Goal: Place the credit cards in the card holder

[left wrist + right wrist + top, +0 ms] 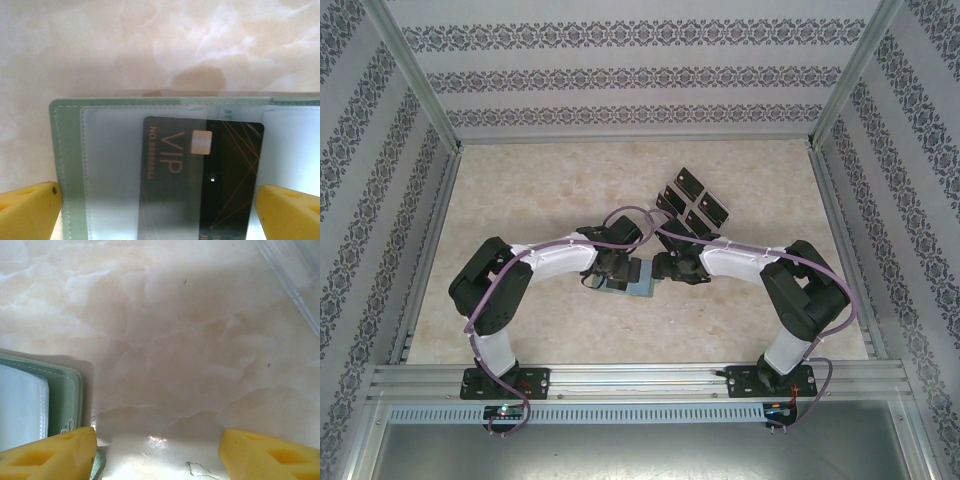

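The card holder (65, 150) lies open on the marble table, grey-green with clear sleeves. A black credit card (200, 175) marked VIP sits partly inside one sleeve. My left gripper (160, 215) hangs over it, open, with one yellow finger on either side of the card. In the top view the card holder (632, 288) lies between both grippers. My right gripper (157, 455) is open just right of the holder's corner (65, 390), and its left finger (50, 455) overlaps that corner. Several more black credit cards (692, 205) lie farther back.
A clear plastic tray edge (290, 280) runs across the right wrist view's upper right corner. Aluminium rails (640, 378) and patterned walls enclose the table. Both arms crowd the table's middle.
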You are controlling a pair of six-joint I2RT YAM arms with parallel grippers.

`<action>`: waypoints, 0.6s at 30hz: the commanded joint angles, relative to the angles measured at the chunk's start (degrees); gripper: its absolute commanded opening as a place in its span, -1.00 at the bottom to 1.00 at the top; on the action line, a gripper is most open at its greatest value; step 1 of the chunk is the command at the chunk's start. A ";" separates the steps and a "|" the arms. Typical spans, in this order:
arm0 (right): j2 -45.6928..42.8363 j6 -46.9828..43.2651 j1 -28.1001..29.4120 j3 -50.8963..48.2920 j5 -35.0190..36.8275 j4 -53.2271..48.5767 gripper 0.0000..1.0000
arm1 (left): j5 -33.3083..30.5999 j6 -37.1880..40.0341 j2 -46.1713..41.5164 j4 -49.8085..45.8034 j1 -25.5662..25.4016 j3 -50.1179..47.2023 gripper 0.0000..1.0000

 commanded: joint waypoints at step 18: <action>6.92 0.33 -0.64 -2.33 -0.35 -0.68 0.36 | -3.24 1.41 -2.67 -3.40 3.41 -2.64 1.00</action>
